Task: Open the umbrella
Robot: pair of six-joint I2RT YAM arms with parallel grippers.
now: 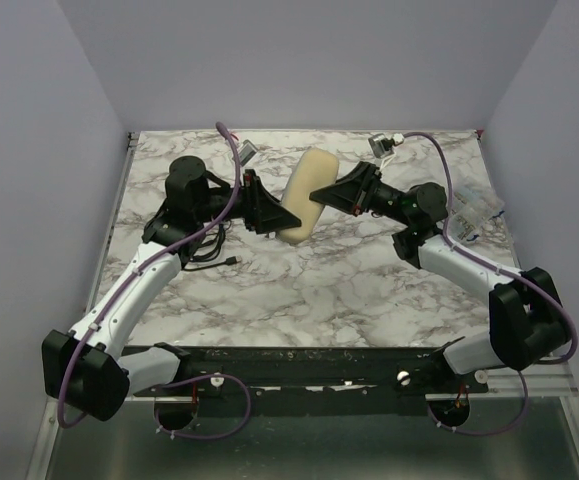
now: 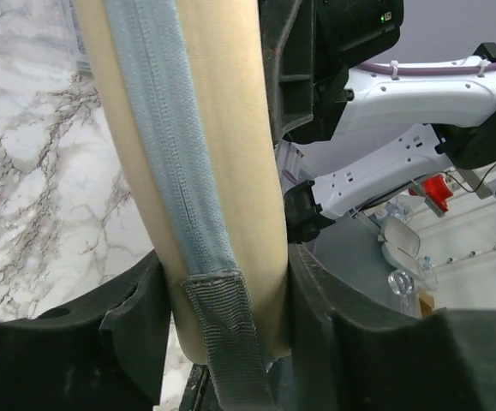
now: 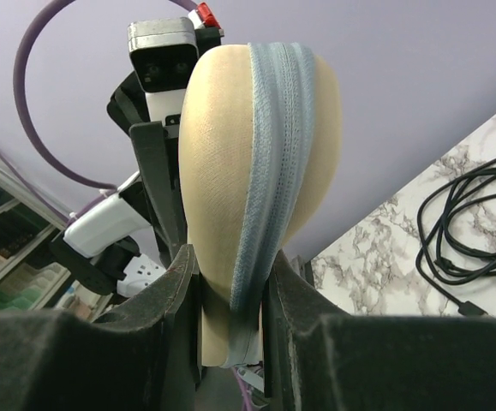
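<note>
Over the middle of the marble table [image 1: 319, 290], clamped from both sides: a pale tan oval case [image 1: 307, 195], tilted, with a grey zipper band [image 2: 166, 145] running down its length. Left gripper [image 1: 274, 218] pinched tight on the near, lower end, fingers [image 2: 136, 308] snug against the fabric beside a grey strap tab [image 2: 230, 342]. Right gripper [image 1: 331, 192] closed on the case's right flank, gripping either side of the zipper. No telling where the umbrella itself sits; not made out in any view. Black cable [image 1: 209, 250] coiled by the left arm.
</note>
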